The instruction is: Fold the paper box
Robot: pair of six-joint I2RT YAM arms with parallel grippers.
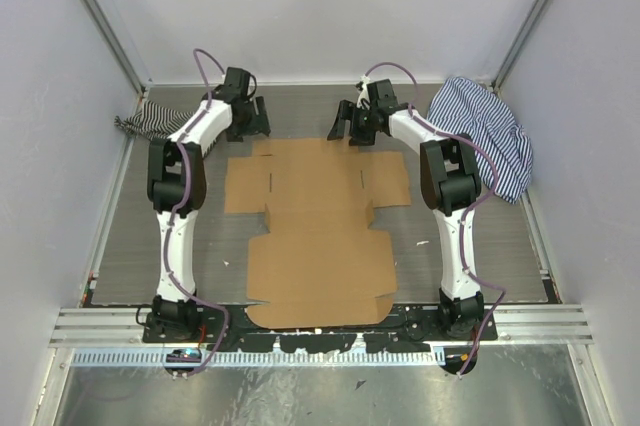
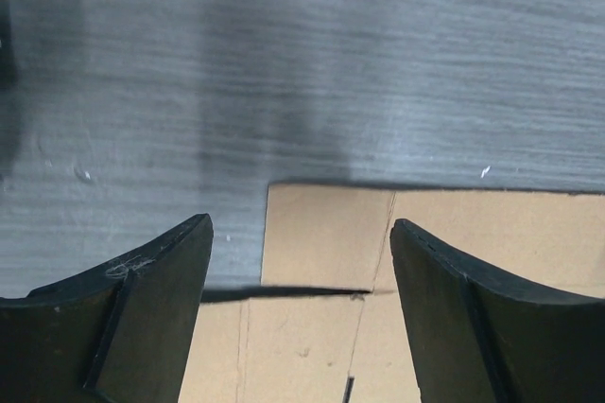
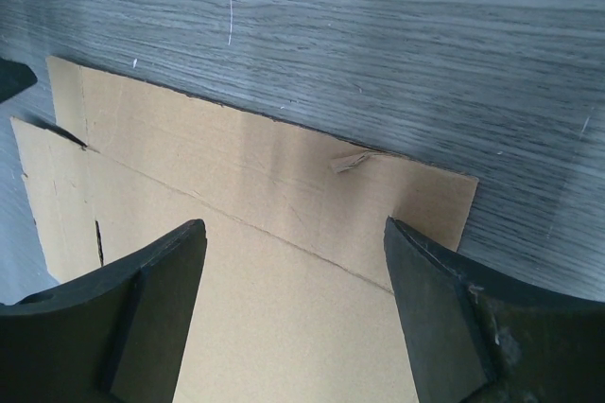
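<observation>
The paper box [image 1: 318,229] is a flat brown die-cut cardboard sheet lying unfolded on the grey table, between the two arms. My left gripper [image 1: 251,118] is open and empty, just above the sheet's far left corner; that corner and a slit show in the left wrist view [image 2: 321,252]. My right gripper [image 1: 352,124] is open and empty over the sheet's far edge. The right wrist view shows the far strip with its crease line [image 3: 274,195] and a small torn bit at the edge.
A blue-striped cloth [image 1: 490,131] lies bunched at the far right by the wall. A darker striped cloth [image 1: 148,120] lies at the far left corner. Walls close in on three sides. A metal rail [image 1: 320,324] runs along the near edge.
</observation>
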